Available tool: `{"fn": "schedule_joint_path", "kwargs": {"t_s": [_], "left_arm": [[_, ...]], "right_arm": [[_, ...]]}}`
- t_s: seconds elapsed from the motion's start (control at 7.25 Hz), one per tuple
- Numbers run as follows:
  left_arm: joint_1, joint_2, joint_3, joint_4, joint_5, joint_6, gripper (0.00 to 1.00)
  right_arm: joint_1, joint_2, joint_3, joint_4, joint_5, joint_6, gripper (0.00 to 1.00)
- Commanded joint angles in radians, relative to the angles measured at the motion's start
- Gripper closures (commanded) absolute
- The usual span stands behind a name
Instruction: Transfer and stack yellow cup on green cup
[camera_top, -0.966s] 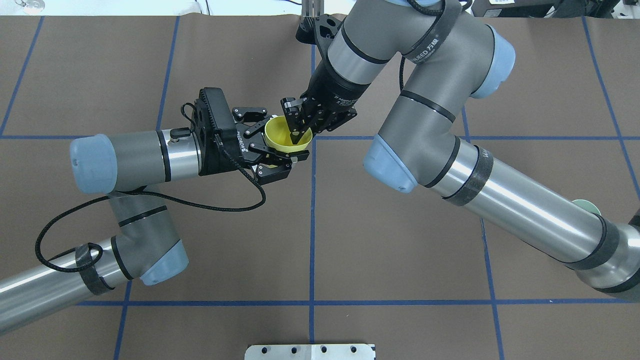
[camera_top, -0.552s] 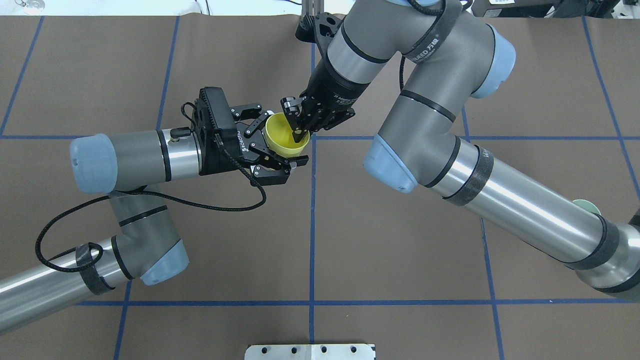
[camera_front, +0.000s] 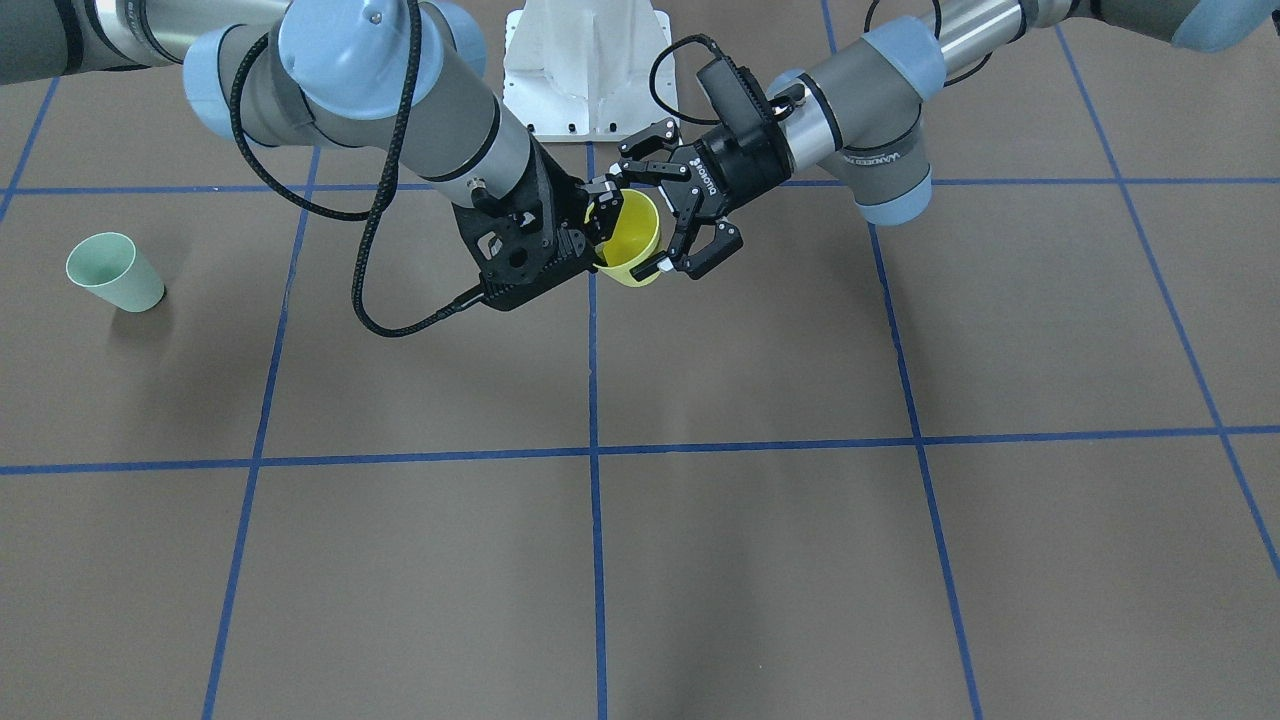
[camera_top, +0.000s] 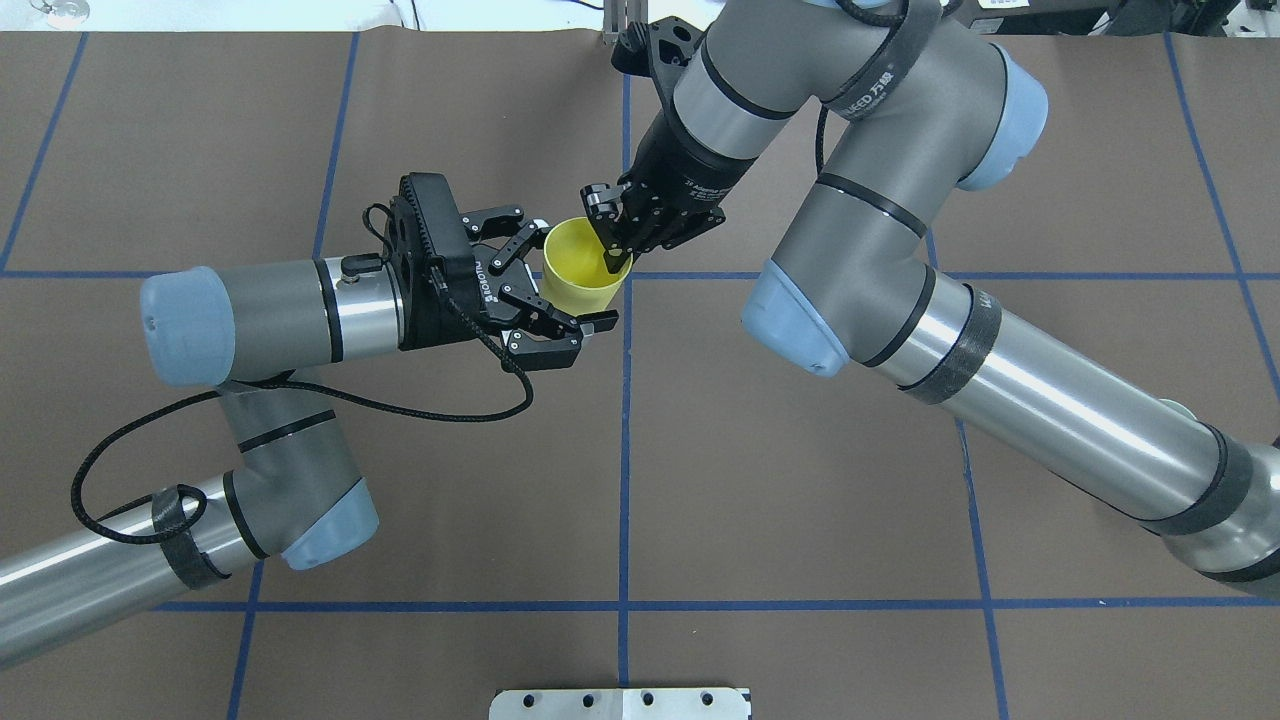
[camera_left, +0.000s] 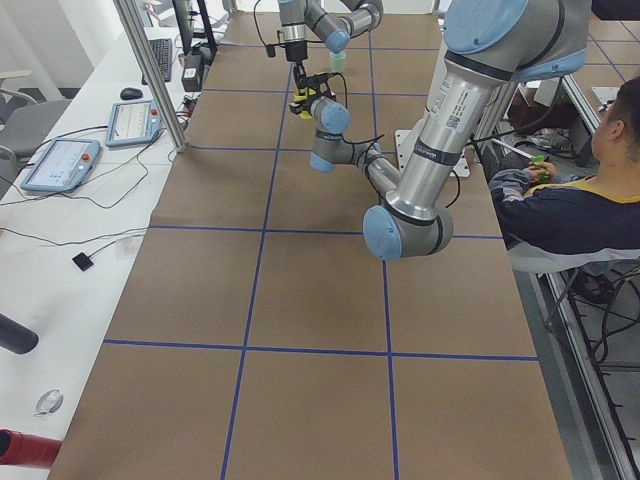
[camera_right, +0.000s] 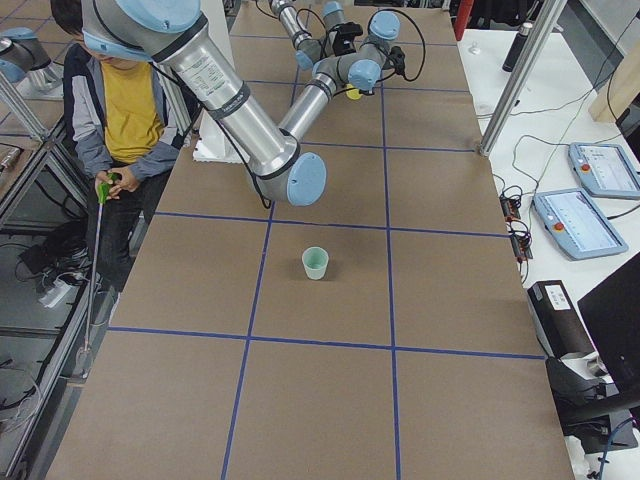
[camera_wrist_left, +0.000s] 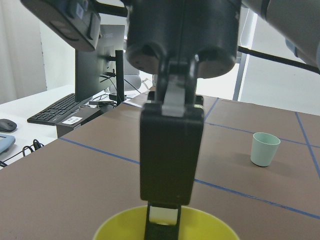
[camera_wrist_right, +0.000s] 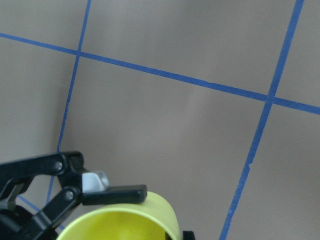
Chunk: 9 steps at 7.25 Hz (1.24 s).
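Note:
The yellow cup (camera_top: 583, 268) hangs tilted above the table's middle. My right gripper (camera_top: 617, 252) is shut on its rim, with one finger inside the cup and one outside. My left gripper (camera_top: 572, 276) is open, its fingers (camera_top: 548, 322) spread on either side of the cup without pressing it. The front-facing view shows the same: the cup (camera_front: 632, 240), the right gripper (camera_front: 601, 216), the left gripper (camera_front: 648, 222). The green cup (camera_front: 113, 272) stands upright and alone far off on my right side; it also shows in the left wrist view (camera_wrist_left: 264, 149) and the right exterior view (camera_right: 315, 263).
The brown mat is marked with blue tape lines (camera_top: 625, 450). The robot's base plate (camera_top: 620, 703) sits at the near edge. A seated operator (camera_left: 570, 200) is beside the table. Tablets (camera_right: 590, 215) and a keyboard lie off the mat.
My left gripper has opened off the yellow cup. My right gripper has just closed on the rim and has shifted the cup slightly sideways.

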Motion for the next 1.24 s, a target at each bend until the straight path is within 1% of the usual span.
{"fn": "schedule_joint_path", "kwargs": {"t_s": [0.0,0.28,0.69,0.97,1.1], "left_arm": [[0.0,0.002,-0.002,-0.001,0.0,0.0,0.01],[0.0,0.005,-0.002,-0.001,0.0,0.0,0.01],[-0.001,0.004,-0.005,0.001,0.001,-0.002,0.01],[-0.004,0.004,-0.006,0.007,0.023,-0.003,0.01],[-0.009,0.007,-0.006,0.01,0.033,-0.011,0.01]], "right_arm": [[0.03,-0.022,0.013,-0.001,0.001,0.001,1.0],[0.074,-0.079,0.059,-0.003,0.001,0.007,1.0],[0.143,-0.105,0.059,-0.006,0.001,-0.005,1.0],[0.188,-0.123,0.06,-0.008,-0.001,-0.013,1.0],[0.223,-0.146,0.06,-0.008,-0.002,-0.05,1.0]]}}
